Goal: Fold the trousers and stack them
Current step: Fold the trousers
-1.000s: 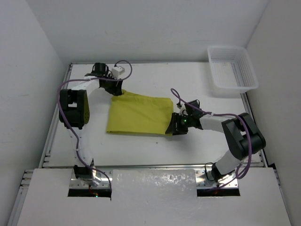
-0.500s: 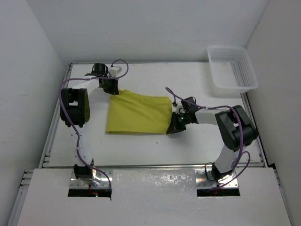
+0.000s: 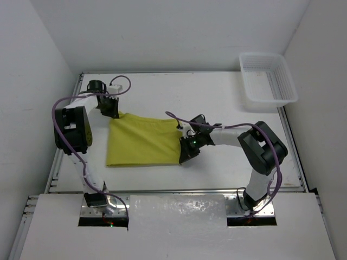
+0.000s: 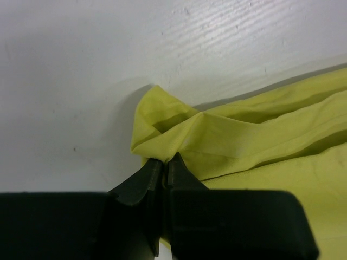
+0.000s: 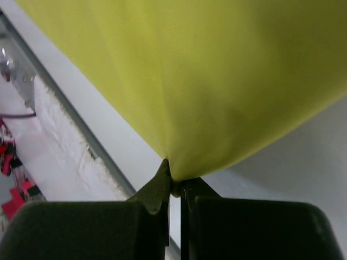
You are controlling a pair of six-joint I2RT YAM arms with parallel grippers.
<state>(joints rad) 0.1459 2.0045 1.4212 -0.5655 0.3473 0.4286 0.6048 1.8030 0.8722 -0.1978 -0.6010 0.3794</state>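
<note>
The trousers [image 3: 142, 141] lie folded into a mustard yellow-green rectangle left of the table's middle. My left gripper [image 3: 112, 112] is shut on their far left corner; in the left wrist view [image 4: 162, 162] the cloth [image 4: 238, 135] bunches up between the closed fingers. My right gripper [image 3: 182, 155] is shut on the near right corner; in the right wrist view [image 5: 174, 181] the cloth [image 5: 206, 81] hangs from the pinched tip. The striped waistband trim is hidden.
A white mesh basket [image 3: 268, 80] stands at the far right corner. The table's raised metal rim [image 3: 54, 162] runs along the left side, close to the trousers' left edge. White walls close in both sides.
Both grippers have moved left with the trousers held between them. The folded cloth has slid from the middle toward the left rim and a little nearer.
</note>
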